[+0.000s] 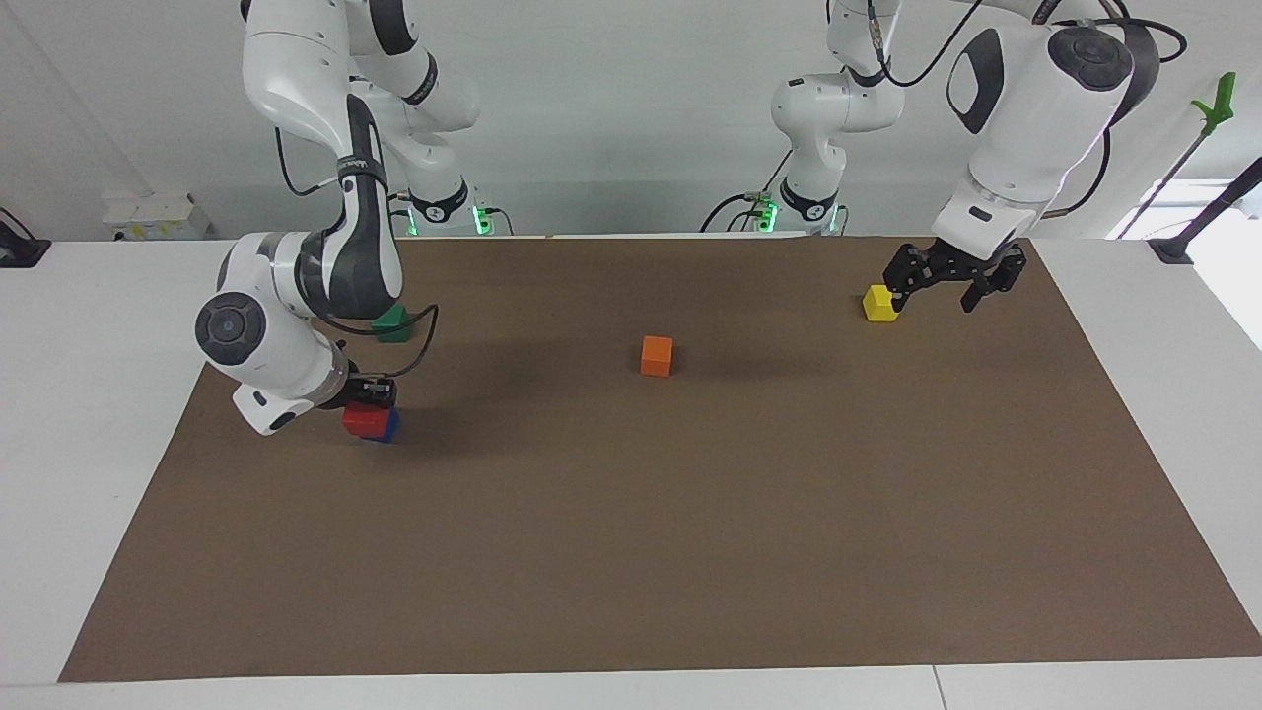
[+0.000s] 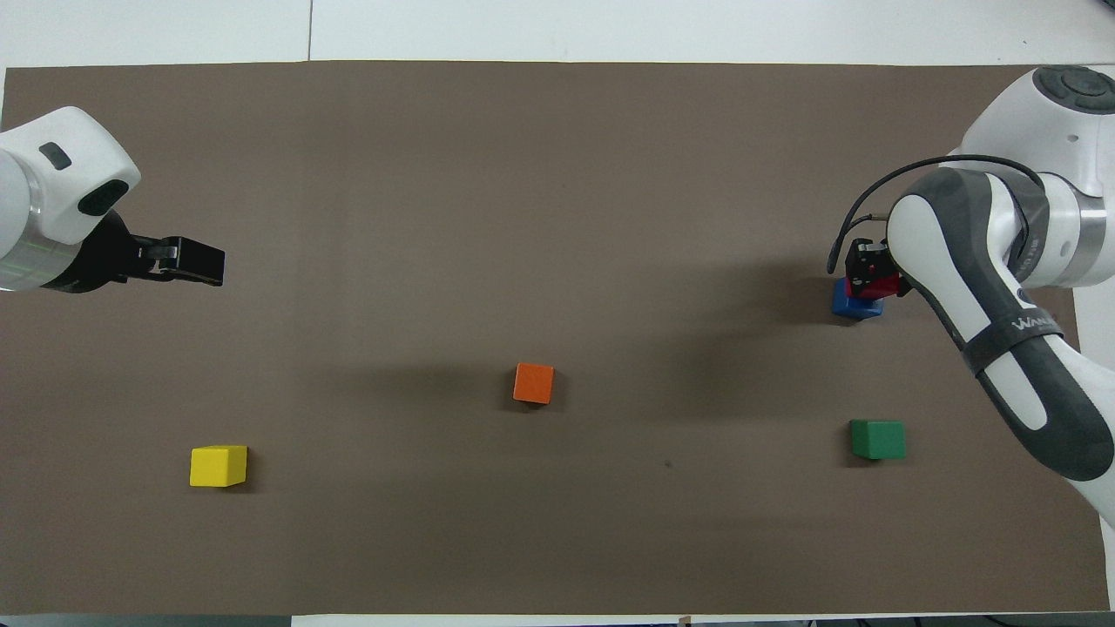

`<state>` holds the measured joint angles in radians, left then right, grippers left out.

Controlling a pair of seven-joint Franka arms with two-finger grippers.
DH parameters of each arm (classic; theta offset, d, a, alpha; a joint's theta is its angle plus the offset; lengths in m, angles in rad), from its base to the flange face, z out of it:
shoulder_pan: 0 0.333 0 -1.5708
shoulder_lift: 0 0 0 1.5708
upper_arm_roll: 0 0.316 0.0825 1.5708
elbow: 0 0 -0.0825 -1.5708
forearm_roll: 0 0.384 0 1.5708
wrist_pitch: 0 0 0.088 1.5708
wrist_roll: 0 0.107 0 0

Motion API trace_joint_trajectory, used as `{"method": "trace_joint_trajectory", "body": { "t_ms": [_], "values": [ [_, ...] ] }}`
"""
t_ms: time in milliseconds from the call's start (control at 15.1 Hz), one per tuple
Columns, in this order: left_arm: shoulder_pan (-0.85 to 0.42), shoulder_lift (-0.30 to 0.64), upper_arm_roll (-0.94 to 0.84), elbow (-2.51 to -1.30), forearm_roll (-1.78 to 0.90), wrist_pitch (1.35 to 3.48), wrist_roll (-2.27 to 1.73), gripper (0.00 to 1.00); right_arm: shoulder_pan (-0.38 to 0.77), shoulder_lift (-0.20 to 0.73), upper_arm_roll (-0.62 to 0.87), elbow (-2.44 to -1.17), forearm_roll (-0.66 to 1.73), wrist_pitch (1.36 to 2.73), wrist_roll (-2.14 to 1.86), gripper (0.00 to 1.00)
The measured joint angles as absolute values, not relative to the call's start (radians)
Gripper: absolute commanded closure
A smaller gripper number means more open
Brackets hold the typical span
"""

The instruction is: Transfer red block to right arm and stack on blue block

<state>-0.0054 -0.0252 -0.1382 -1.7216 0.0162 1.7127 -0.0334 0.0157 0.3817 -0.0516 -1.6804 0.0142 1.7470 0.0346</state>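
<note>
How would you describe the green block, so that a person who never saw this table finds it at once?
Look at the brown mat, toward the right arm's end. The green block sits there alone, nearer to the robots than the red block stacked on the blue block. It is the only green cube.

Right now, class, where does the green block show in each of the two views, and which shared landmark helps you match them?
Facing view: green block at the right arm's end, partly hidden by that arm.
Overhead view: green block in full sight, same end.
Shared landmark: the orange block mid-mat in both views.
</note>
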Motion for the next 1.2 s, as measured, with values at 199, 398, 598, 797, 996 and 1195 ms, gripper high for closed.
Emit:
{"method": "trace_joint_trajectory", "body": {
  "t_ms": [199,398,598,797,996,1195],
  "values": [
    [-0.005,-0.038,-0.138,-1.722,0.016,1.711,-0.033,0.00,0.015,0.381,-0.052,-1.680,0.015,1.747,0.036,0.00],
    [-0.005,-0.038,-0.137,-1.722,0.016,1.710,-0.033,0.00,0.015,0.379,-0.052,-1.679,0.015,1.747,0.038,0.00],
    [-0.005,-0.038,-0.134,-1.722,0.016,1.710,-0.034,0.00,0.015,0.349,-0.051,-1.670,0.015,1.757,0.038,0.00],
    [-0.003,-0.038,-0.128,-1.722,0.016,1.710,-0.034,0.00,0.016,0.274,-0.048,-1.636,0.014,1.768,0.002,0.00],
    [-0.003,-0.038,-0.128,-1.722,0.016,1.710,-0.034,0.00,0.016,0.204,-0.049,-1.595,0.014,1.768,-0.088,0.00],
    [-0.003,-0.038,-0.128,-1.722,0.016,1.710,-0.034,0.00,0.012,0.170,-0.051,-1.552,0.014,1.766,-0.130,0.00]
  ]
}}
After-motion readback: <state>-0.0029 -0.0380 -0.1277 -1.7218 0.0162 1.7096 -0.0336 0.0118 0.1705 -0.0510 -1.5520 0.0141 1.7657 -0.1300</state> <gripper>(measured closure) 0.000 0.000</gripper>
